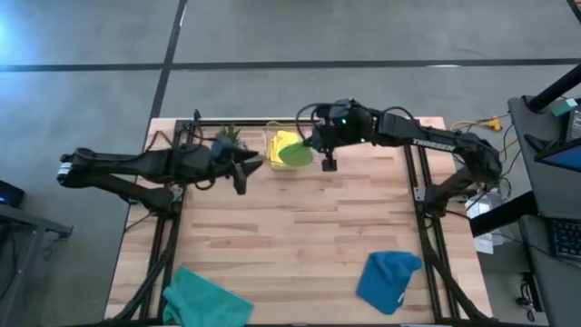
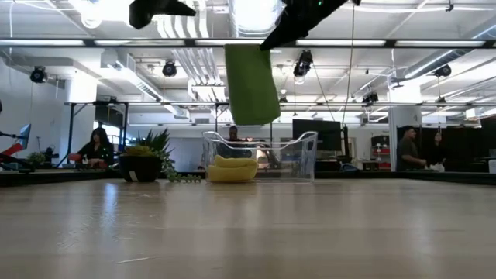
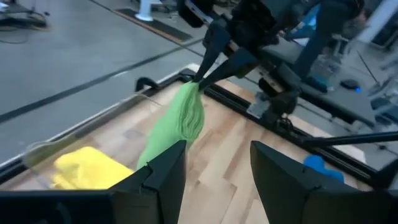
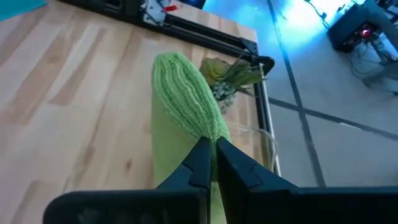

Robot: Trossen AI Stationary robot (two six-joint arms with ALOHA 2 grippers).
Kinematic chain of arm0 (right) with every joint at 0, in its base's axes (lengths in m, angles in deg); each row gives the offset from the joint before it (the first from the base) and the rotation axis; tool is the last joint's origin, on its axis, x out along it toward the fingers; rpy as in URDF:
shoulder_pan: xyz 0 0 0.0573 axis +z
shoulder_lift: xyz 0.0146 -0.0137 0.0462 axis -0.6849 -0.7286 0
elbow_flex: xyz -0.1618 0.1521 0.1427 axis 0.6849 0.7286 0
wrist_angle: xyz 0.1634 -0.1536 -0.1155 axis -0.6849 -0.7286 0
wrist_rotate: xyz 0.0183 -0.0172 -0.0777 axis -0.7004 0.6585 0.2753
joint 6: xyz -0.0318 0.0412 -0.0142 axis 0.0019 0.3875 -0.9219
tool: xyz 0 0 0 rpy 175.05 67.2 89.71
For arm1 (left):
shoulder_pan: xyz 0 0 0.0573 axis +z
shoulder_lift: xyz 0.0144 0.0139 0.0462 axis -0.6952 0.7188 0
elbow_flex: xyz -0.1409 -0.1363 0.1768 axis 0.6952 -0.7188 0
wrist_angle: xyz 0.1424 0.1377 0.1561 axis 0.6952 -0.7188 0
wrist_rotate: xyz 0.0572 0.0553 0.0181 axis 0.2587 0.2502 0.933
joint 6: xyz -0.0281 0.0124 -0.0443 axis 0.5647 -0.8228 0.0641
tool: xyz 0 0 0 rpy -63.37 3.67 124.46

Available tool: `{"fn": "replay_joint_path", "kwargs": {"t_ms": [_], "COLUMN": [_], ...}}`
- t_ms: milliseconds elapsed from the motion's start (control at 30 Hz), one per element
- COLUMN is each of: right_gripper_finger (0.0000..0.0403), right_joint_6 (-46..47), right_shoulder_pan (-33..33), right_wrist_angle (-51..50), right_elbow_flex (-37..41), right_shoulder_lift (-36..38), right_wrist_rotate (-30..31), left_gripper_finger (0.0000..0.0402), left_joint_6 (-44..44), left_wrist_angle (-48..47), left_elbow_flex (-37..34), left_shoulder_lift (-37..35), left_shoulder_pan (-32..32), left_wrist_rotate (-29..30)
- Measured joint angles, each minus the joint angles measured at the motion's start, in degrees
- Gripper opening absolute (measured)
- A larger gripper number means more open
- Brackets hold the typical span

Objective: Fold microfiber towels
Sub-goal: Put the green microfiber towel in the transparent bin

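A lime green towel (image 2: 252,84) hangs in the air over the clear bin (image 2: 298,155), with my right gripper (image 4: 212,155) shut on its top. A yellow towel (image 2: 231,169) lies inside the bin at the table's far edge. Nearer the front, a teal towel (image 1: 204,300) lies at the near left corner and a blue towel (image 1: 388,280) at the near right. My left gripper (image 3: 217,168) is open and holds nothing; it hovers left of the bin, pointing toward the green towel. My right gripper pinches the lime green towel's bunched upper end (image 4: 208,127) between its two fingers. The fingers slant down from the table's right side. The towel hangs slack below them, its lower edge (image 2: 256,120) just above the bin's rim, clear of the table.
A small potted plant (image 1: 227,138) stands at the far edge, left of the bin and close to my left gripper. The wooden table (image 1: 300,236) lies bare between the bin and the two towels near the front. People are in the room beyond.
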Motion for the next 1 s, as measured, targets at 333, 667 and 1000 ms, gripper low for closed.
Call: {"fn": "replay_joint_path", "kwargs": {"t_ms": [333, 667, 1000], "right_gripper_finger": [0.0008, 0.0008, 0.0008], "right_joint_6": [-0.22, 0.68, 1.18], "right_shoulder_pan": [-3.87, -7.3, -8.99], "right_wrist_angle": [7.96, 7.81, 6.99], "right_elbow_flex": [-2.2, -12.19, -14.97], "right_shoulder_lift": [-9.41, -19.97, -20.74], "right_wrist_rotate": [-2.56, -3.4, -4.05], "left_gripper_finger": [0.0161, 0.0161, 0.0161], "left_joint_6": [1.66, 2.43, 2.34], "left_wrist_angle": [-0.16, -0.16, -0.14], "left_elbow_flex": [-6.69, -11.49, -12.47], "left_shoulder_lift": [-7.17, -12.1, -13.09], "left_shoulder_pan": [0.02, 0.02, 0.02], "left_wrist_rotate": [2.03, 2.67, 2.86]}}
